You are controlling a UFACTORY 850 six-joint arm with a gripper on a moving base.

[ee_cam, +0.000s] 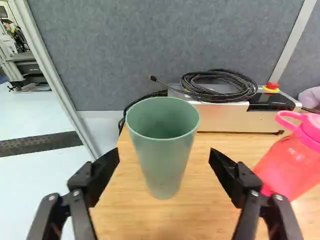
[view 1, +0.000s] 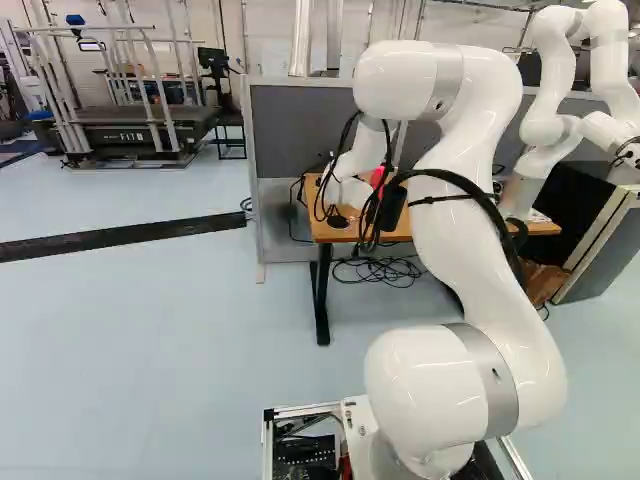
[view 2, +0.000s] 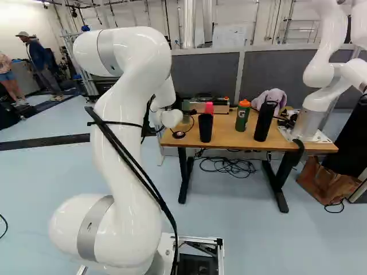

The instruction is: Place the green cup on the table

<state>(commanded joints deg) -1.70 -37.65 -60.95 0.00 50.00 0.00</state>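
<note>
Pale floor (ee_cam: pixel 40 185) lies at my ten o'clock. At twelve, the green cup (ee_cam: pixel 162 150) stands upright on the wooden table (ee_cam: pixel 192 212), ahead of my wide-parted fingers (ee_cam: pixel 102 172); a pink bottle (ee_cam: pixel 295 162) at two.

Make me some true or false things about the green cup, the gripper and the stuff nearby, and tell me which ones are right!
1. The gripper is open. True.
2. The green cup is lying on its side. False: it stands upright on the table.
3. A coiled black cable lies on top of a box. True.
4. The orange-lidded bottle is blue. False: it is green.
5. There is a pink bottle on the table. True.
</note>
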